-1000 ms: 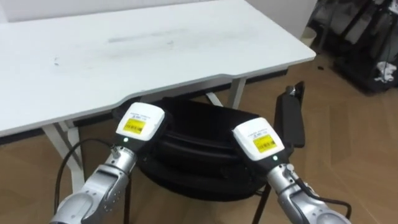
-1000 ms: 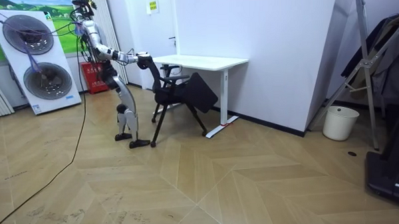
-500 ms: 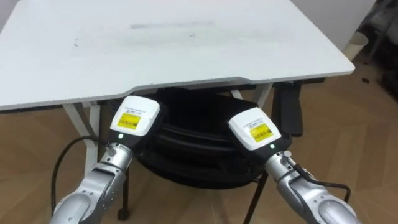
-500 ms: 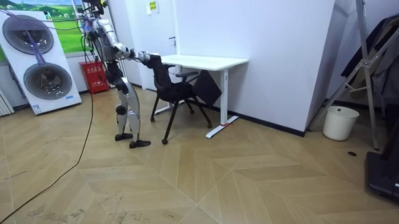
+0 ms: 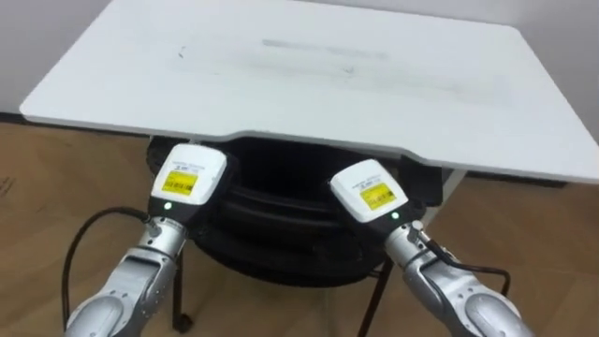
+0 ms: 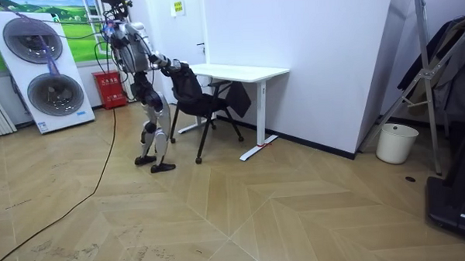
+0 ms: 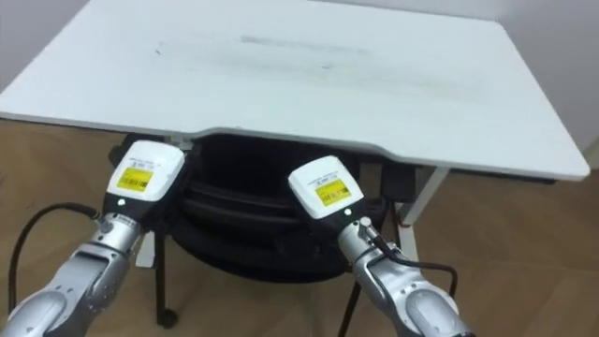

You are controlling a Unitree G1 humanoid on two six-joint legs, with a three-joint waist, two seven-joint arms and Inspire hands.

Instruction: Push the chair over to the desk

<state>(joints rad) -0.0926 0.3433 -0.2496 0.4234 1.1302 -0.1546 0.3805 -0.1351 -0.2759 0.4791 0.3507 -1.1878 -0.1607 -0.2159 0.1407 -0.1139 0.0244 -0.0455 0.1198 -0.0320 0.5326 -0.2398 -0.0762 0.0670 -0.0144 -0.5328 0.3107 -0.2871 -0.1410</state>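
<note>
The black chair (image 5: 281,225) stands with its seat tucked under the white desk (image 5: 309,84) and its backrest toward me. Both my hands rest against the top of the backrest. My left hand (image 5: 187,178) is at the backrest's left end and my right hand (image 5: 368,192) is at its right end, each seen from the back. In the room view I stand at the desk's (image 6: 238,71) left end, arms stretched out to the chair (image 6: 204,100).
The desk's legs (image 5: 449,187) flank the chair. In the room view a panel with two round drums (image 6: 36,67) and a red object (image 6: 111,90) stand behind me. A white bin (image 6: 393,143) and a rack (image 6: 440,77) are far on the room view's right.
My upper body has come forward and the chair has rolled further under the desk, turning square to it. Both hands have stayed on the backrest.
</note>
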